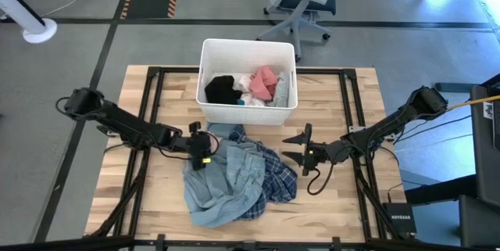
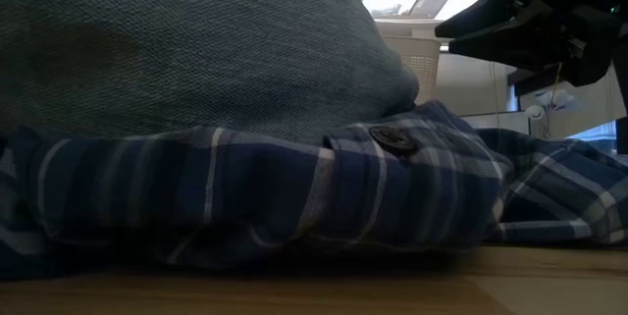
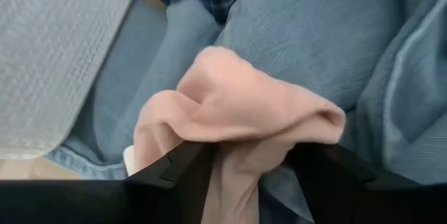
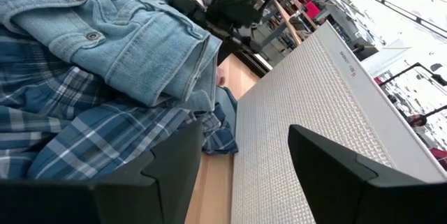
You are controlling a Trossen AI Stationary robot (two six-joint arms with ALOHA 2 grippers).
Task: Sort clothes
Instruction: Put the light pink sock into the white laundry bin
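Grey floor lies around a wooden worktop (image 1: 344,196), where a white plastic bin (image 1: 209,55) stands at the far middle with black, white and pink garments already inside. In front of the bin, a light-blue denim shirt (image 1: 223,184) and a navy plaid shirt (image 1: 275,182) lie together in one heap.

Left pincer (image 1: 205,148) is at the heap's edge near the bin, and its fingers are closed on a salmon pink garment (image 3: 244,109), which bulges out between them above the denim. Right pincer (image 1: 301,148) waits just beside the plaid shirt with its jaws wide and nothing between them.

I judge that the step in hand is the picking of the pink piece from the heap. The next move calls for a lift that pulls it free from the denim without dragging the shirt, then a carry over the bin wall before the fingers open
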